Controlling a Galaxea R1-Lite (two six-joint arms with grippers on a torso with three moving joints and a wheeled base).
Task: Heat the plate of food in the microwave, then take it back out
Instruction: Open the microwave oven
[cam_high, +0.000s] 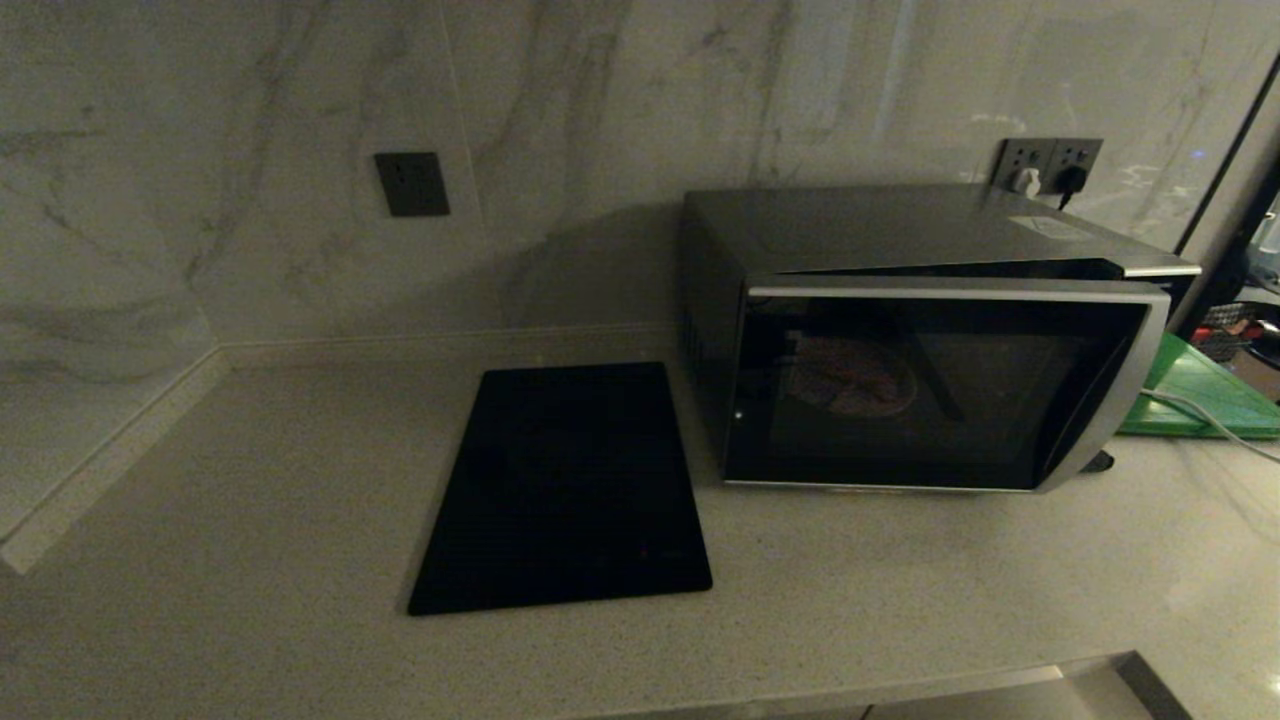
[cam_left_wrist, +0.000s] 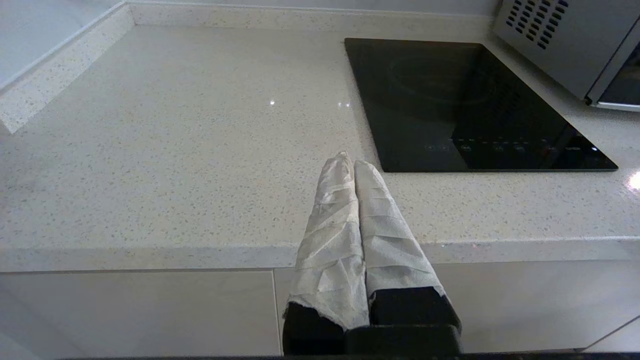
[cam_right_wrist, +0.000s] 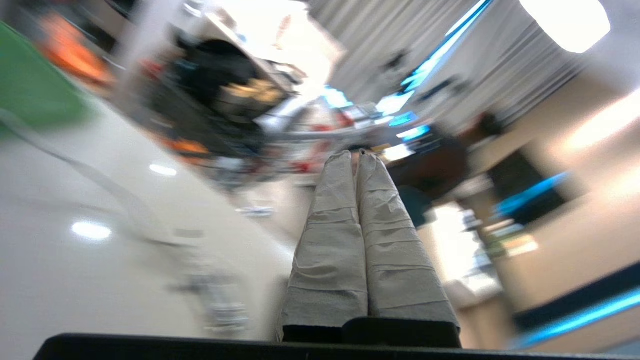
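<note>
Nearest the robot, the left gripper (cam_left_wrist: 354, 162) hangs at the front edge of the counter (cam_left_wrist: 175, 150), its two cloth-wrapped fingers (cam_left_wrist: 330, 220) pressed together, holding nothing and touching nothing. The right gripper (cam_right_wrist: 356, 156) likewise has its wrapped fingers (cam_right_wrist: 395, 250) closed flat against each other with nothing between them; it points out past the counter end toward the room, a green board (cam_right_wrist: 30, 90) off to one side. On the counter, a flat black rectangular panel (cam_high: 565, 490) lies just beside the microwave (cam_high: 920, 340). The microwave door (cam_high: 930, 390) stands slightly ajar at its right-hand edge. Behind the dark glass, the plate of food (cam_high: 850, 378) sits inside the oven cavity, dimly visible. Behind the microwave, plugs sit in a wall socket (cam_high: 1048, 165).
</note>
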